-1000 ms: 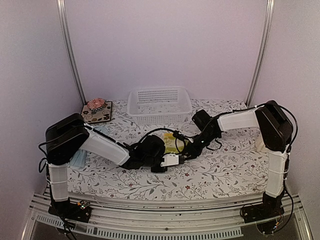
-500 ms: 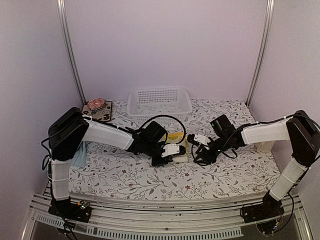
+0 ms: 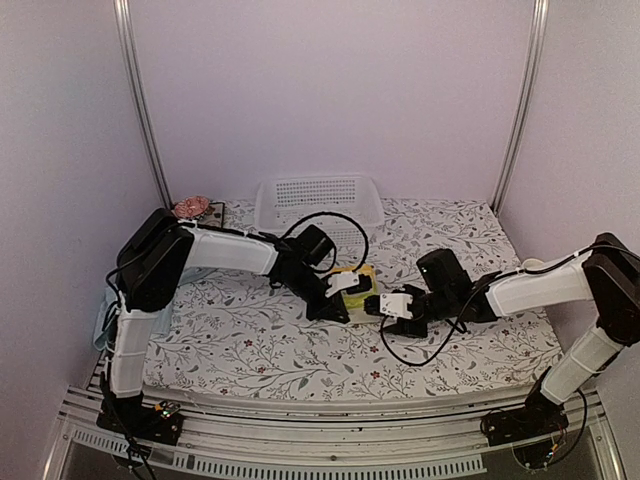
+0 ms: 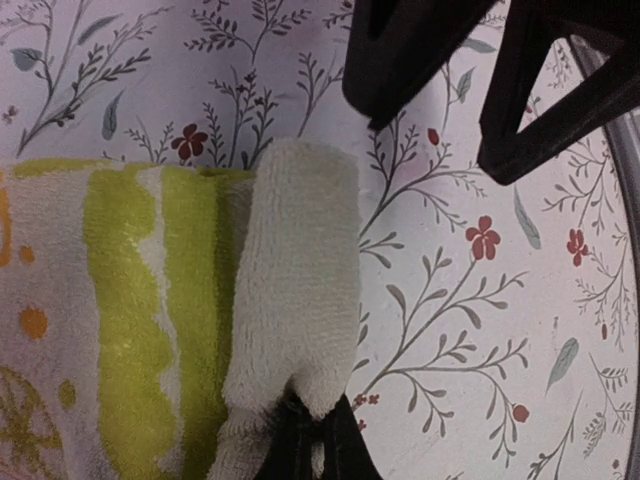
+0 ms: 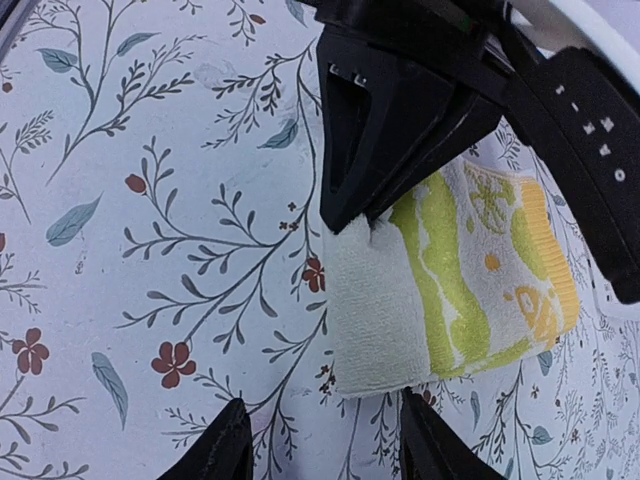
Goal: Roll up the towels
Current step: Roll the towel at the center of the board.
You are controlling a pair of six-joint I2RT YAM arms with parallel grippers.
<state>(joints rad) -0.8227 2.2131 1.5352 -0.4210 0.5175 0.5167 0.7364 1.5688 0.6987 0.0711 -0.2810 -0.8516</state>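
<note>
Nearest us, at the table's left edge, a pale blue towel (image 3: pixel 103 322) shows partly behind the left arm's upright link. In the middle of the flowered tablecloth (image 3: pixel 260 350) the right gripper (image 5: pixel 330 455) is released and empty, its 2 fingers just short of the folded end of the yellow-green towel (image 5: pixel 450 270). The left gripper (image 4: pixel 308 445) is clenched on that towel's turned-over edge from the opposite side. Farther back sit 1 white basket (image 3: pixel 320 205) and 1 dark floral mat (image 3: pixel 210 213).
</note>
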